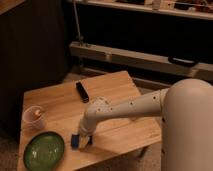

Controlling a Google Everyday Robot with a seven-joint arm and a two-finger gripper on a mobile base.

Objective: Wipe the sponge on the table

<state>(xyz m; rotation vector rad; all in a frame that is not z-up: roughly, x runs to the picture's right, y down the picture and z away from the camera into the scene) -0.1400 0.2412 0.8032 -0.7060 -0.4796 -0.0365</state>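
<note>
You are holding the gripper [84, 140] low over the near edge of the table [116, 91], its claw clamping the sponge [75, 142] just right of the green plate [44, 151], likely so the sponge is bearing on the wood for wiping.

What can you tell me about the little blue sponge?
The sponge is a small, dark-blue, soft-looking block. It seems to stand on edge on the wooden table, near the front edge, close beside the green plate. The gripper is shut on it from above, holding it against the tabletop.
</note>
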